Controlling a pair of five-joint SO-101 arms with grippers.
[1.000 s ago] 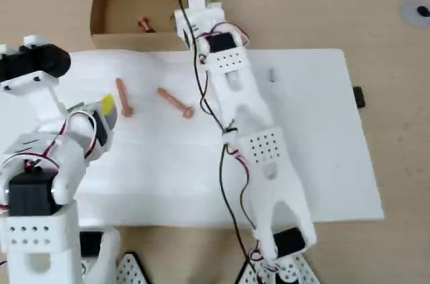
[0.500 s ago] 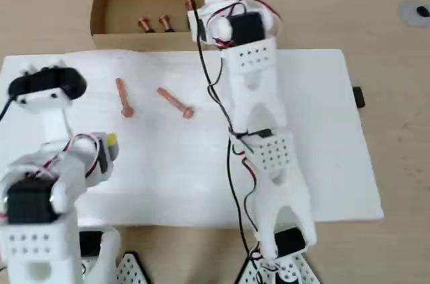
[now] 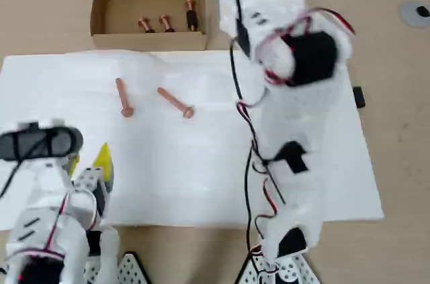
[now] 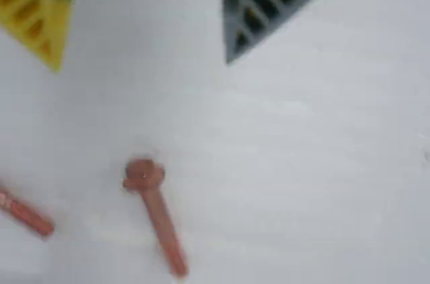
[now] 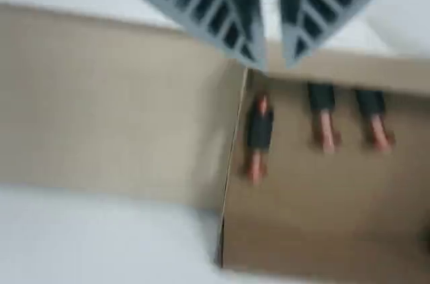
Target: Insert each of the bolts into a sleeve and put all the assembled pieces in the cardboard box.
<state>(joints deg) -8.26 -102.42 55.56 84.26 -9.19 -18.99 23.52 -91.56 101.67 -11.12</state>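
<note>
Loose bolts (image 3: 123, 97) (image 3: 176, 103): two, copper-coloured, flanged heads, lying flat on the white sheet (image 3: 188, 176).
Assembled pieces (image 3: 144, 24) (image 3: 165, 23) (image 3: 191, 14): three, black sleeves on copper shanks, inside the cardboard box (image 3: 97, 9).
Left pincer (image 4: 141, 62): released, ribbed fingers wide apart above the sheet.
Right pincer (image 5: 274, 62): grey ribbed fingers slightly parted, grasping nothing, over the box's wall.

Right gripper (image 5: 272, 61) withdrew from cardboard box (image 3: 101, 3); left arm (image 3: 47, 223) pulled back.

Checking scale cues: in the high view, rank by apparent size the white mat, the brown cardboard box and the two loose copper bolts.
1. White mat
2. Brown cardboard box
3. Loose copper bolts, one and the other, look alike: tied.
</note>
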